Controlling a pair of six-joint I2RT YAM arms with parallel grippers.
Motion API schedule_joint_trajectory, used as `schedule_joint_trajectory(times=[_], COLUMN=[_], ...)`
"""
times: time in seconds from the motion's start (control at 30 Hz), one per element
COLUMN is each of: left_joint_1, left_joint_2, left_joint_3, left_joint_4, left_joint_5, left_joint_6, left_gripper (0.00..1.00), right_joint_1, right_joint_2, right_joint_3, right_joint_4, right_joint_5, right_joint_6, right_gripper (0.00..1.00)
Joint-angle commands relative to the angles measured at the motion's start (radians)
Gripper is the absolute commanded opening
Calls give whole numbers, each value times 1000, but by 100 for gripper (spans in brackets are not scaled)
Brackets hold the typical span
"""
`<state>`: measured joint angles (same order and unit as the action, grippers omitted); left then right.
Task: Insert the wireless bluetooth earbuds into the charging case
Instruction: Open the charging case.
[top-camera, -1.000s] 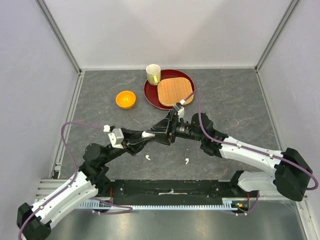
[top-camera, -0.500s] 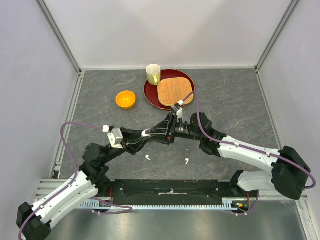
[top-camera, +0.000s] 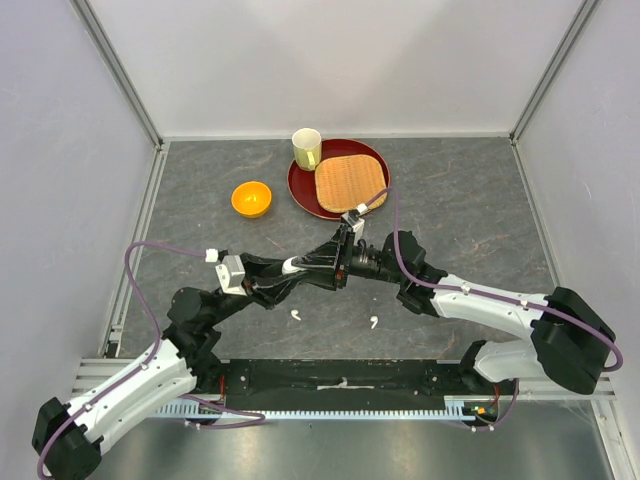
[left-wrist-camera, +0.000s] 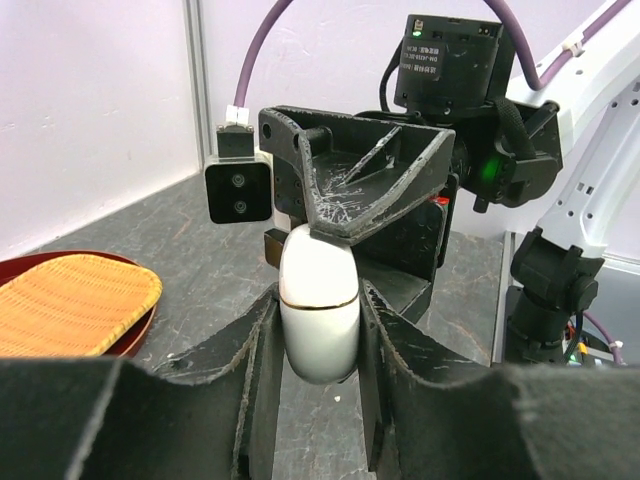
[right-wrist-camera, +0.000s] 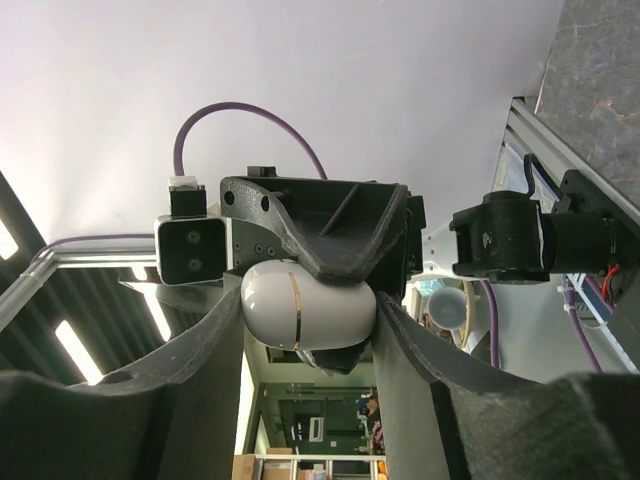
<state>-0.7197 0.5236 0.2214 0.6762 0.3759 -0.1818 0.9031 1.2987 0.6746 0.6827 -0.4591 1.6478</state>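
Left claw (left-wrist-camera: 318, 300): I saw it pinched narrow on the charging case (left-wrist-camera: 318, 325).
Right claw (right-wrist-camera: 308, 305): it gripped that case's other end.
White earbuds (top-camera: 297, 316): two lay apart on the table (top-camera: 470, 200), outside the case.

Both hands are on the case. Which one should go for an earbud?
Right, likely. The left hand is clamped across the charging case and can hold it alone; one white earbud lies beside the right arm.
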Motion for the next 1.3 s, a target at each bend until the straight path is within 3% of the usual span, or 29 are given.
schedule_joint_trajectory(times=[0.0,0.23,0.33,0.37,0.43,0.47,0.67,0.73,0.77,0.83,0.87,1.0,1.13,1.27], left_joint_1=[-3,-4,-4,-4,-4,-4,-3,-4,-4,-3,-3,-4,-4,-4], left_joint_2=[21,23,23,23,21,19,3,-8,-11,-23,-25,-28,10,97], left_joint_3=[-5,-5,-4,-4,-4,-4,-7,-10,-11,-14,-19,-28,-45,-60], left_joint_4=[52,52,49,49,49,51,46,37,34,31,29,52,164,313], left_joint_5=[15,17,20,17,15,15,-12,-18,-28,-35,-35,-40,4,57], left_joint_6=[-39,-41,-41,-44,-45,-47,-67,-71,-73,-80,-82,-113,-165,-205], left_gripper=[40,38,23,10,3,2,2,2,2,2,2,2,2,2], right_joint_1=[5,5,5,5,5,5,0,-6,-4,-4,-6,-4,-6,3], right_joint_2=[4,-4,1,1,2,2,-45,-81,-123,-192,-216,-311,-319,-282], right_joint_3=[0,-4,-4,-4,2,3,34,61,75,134,147,163,207,261], right_joint_4=[140,132,127,124,106,95,-50,-144,-276,-435,-547,-637,-728,-796], right_joint_5=[-9,3,0,-1,-6,-9,2,48,80,201,241,347,308,251], right_joint_6=[52,50,47,46,38,24,-110,-235,-296,-460,-509,-722,-891,-954], right_gripper=[4,4,4,4,7,11,72,80,89,95,96,97,98,97])
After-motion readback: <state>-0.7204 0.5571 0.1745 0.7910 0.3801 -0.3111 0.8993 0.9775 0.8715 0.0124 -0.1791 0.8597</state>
